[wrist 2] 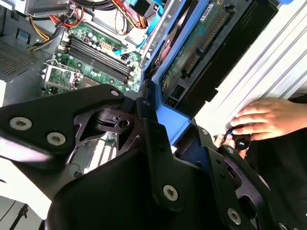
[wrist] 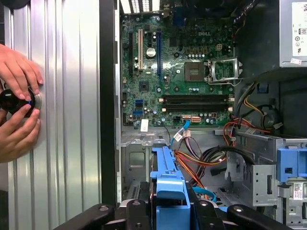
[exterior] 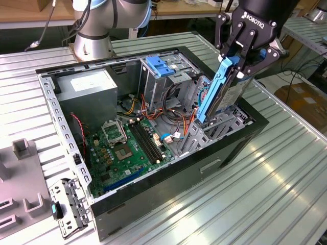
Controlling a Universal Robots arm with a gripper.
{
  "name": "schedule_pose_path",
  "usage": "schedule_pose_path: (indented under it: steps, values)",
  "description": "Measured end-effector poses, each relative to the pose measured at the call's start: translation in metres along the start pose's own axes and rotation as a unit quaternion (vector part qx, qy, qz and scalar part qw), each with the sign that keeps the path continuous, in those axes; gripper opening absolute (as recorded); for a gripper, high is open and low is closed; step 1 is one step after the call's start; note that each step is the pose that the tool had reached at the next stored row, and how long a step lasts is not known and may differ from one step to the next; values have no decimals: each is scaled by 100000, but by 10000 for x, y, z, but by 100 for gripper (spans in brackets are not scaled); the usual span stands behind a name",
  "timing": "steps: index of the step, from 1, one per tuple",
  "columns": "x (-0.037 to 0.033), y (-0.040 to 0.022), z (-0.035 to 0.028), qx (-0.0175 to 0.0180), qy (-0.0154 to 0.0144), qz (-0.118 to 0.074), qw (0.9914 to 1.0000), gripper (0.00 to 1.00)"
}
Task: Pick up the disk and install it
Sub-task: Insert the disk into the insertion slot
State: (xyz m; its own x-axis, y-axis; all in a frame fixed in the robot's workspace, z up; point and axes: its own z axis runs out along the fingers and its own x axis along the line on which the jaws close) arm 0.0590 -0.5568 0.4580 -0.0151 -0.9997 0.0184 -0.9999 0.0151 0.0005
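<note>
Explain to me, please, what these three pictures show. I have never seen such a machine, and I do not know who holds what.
This is one grey robot arm with a black metal gripper. The exterior view comes from a camera off the arm; both wrist views come from cameras riding on it. On the ribbed metal table lies an open black computer case, its green circuit board showing. The gripper is shut on the disk, a flat silver-grey drive in a blue plastic carrier, held on edge over the case. In the first wrist view a person's hands hold a small black round object on the table.
</note>
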Motion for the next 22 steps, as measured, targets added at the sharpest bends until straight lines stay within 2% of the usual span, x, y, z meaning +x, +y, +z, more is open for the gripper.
schedule_pose_path:
  steps: [9, 16, 22]
  values:
    - [-1, -9, 86, -231, -6, -220, 99999, 37]
    - [-3, -33, 170, -625, -2, -258, 99998, 37]
    - [-4, -47, 212, -743, 4, -262, 99997, 37]
